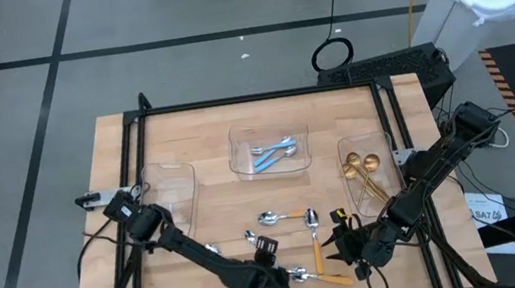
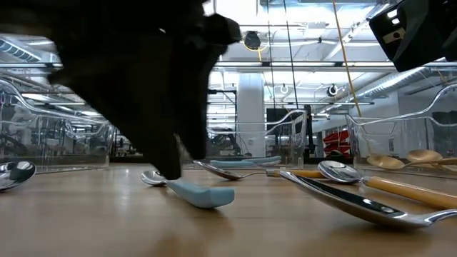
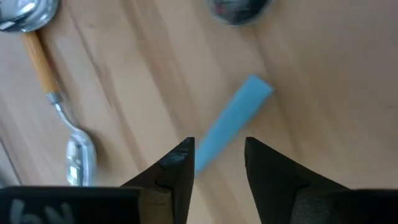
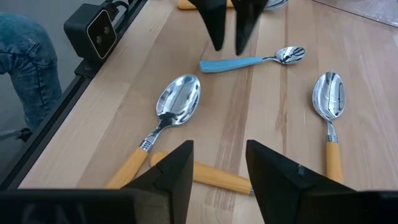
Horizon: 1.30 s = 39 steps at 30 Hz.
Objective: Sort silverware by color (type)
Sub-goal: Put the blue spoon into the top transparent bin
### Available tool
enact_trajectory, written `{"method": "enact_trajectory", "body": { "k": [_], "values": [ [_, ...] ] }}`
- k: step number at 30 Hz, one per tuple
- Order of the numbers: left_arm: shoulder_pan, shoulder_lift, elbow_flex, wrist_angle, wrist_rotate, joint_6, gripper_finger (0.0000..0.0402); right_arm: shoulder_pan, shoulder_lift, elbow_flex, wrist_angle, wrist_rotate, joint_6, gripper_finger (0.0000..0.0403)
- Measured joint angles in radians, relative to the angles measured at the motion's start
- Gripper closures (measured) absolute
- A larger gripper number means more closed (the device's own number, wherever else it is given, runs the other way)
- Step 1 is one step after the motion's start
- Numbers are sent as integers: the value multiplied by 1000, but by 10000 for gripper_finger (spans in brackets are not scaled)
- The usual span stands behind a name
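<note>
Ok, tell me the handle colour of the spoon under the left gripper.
Light blue; the blue-handled spoon shows best in the right wrist view.

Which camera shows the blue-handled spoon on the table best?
The right wrist view: the whole blue-handled spoon shows, bowl included. The left wrist view shows only its handle, the low view its handle and part of its bowl; the high view shows only its bowl.

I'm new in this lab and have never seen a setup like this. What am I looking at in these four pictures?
Two dark robot arms work at a wooden table, sorting spoons into clear trays. One picture looks straight down, one sits at table height, and two come from cameras on the wrists. The middle tray holds blue-handled spoons, the right tray gold ones. Orange-handled spoons lie loose. The left tool hangs open just above a blue-handled spoon on the table, holding nothing. The right tool waits nearby, open and empty.
</note>
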State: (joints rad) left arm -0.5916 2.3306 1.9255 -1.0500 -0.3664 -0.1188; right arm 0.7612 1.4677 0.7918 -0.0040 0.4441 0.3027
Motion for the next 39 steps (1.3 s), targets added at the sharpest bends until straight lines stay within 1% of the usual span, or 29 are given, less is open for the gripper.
{"method": "enact_trajectory", "body": {
  "k": [3, 6, 8, 10, 13, 15, 18, 22, 25, 28, 36, 39],
  "values": [
    [22, 0, 0, -2, 13, 69, 248, 0, 0, 0, 0, -2, 0, 259],
    [49, 12, 1, 0, 105, 130, 237, 0, 0, 0, 0, -2, 0, 259],
    [60, 20, 1, -18, 149, 157, 234, 0, 0, 0, -1, -3, 0, 259],
    [69, 19, -3, -41, 166, 183, 234, 5, 0, 0, -1, -3, 0, 259],
    [77, 23, -4, -54, 153, 214, 234, 13, 0, 0, -6, -2, 0, 259],
    [87, 23, -4, -55, 164, 219, 237, 14, 0, 0, -11, -2, 0, 259],
    [105, 29, -3, -55, 205, 224, 259, 14, 0, 0, -15, -1, 0, 259],
    [127, 43, -2, -51, 289, 264, 311, 16, 0, 0, -18, -1, 10, 259],
    [132, 45, -2, -50, 298, 294, 353, 21, 0, 0, -20, -1, 10, 259],
    [140, 46, -4, -38, 301, 289, 381, 23, 0, 0, -24, -1, 1, 259],
    [138, 46, -4, -11, 271, 166, 382, 9, 0, 0, -23, 3, -64, 259],
    [133, 49, 27, -39, 257, 96, 382, -2, 0, 0, -22, 5, -92, 259]
  ]
}}
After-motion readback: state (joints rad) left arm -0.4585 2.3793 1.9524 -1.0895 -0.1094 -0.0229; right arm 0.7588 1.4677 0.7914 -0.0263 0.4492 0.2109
